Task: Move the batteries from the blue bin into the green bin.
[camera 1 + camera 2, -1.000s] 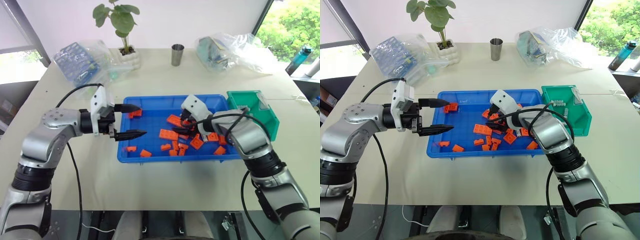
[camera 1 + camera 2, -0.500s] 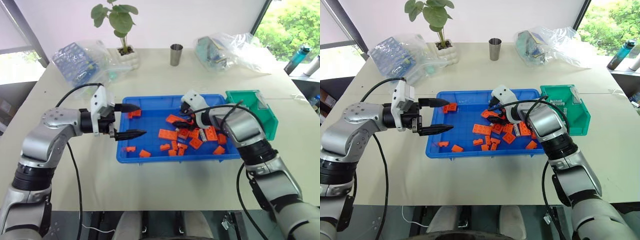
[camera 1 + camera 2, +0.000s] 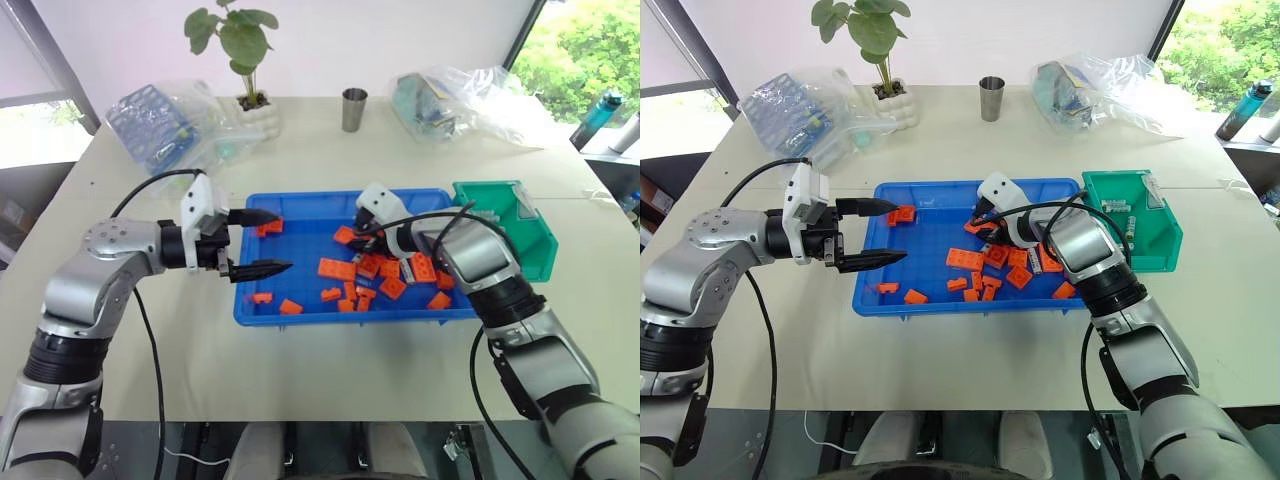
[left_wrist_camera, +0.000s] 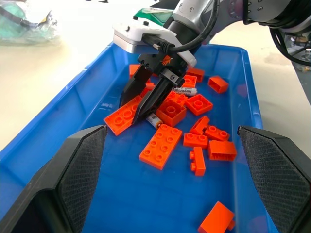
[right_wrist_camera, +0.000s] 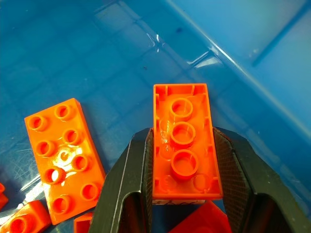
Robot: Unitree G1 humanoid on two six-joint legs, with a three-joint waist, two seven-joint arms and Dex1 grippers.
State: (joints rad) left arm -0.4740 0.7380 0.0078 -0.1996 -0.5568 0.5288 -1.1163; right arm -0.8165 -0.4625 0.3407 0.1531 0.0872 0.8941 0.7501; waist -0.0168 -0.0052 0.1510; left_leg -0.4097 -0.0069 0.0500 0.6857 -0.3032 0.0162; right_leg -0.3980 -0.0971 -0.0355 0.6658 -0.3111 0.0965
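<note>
The blue bin [image 3: 300,310] sits at the centre of the frame on the beige table [image 3: 330,370], with the green bin [image 3: 535,245] touching its right end. Orange bricks [image 3: 336,268] are scattered over the blue floor, most in the right half.

Right gripper [image 4: 142,103]: lowered into the blue bin right of centre, among the bricks. In the right wrist view its two black fingers [image 5: 127,184] stand on either side of an inverted orange brick [image 5: 183,145], pressed against its long sides. The gripper is clamped on this brick, not on a battery.

Left gripper [image 3: 262,243]: held over the left rim of the blue bin, pointing toward the frame's right. Its fingers are spread apart with nothing between them.

Batteries: one silver-grey battery [image 4: 154,119] lies on the blue floor just beside the right gripper's fingertips, partly under a brick. A second [image 4: 183,91] lies behind the gripper among the bricks. Several small cylinders [image 3: 1120,207] lie inside the green bin.

Upper part of the frame: a potted plant [image 3: 243,60], a metal cup [image 3: 354,109], and two plastic-wrapped bundles [image 3: 165,122] at upper left and upper right.
</note>
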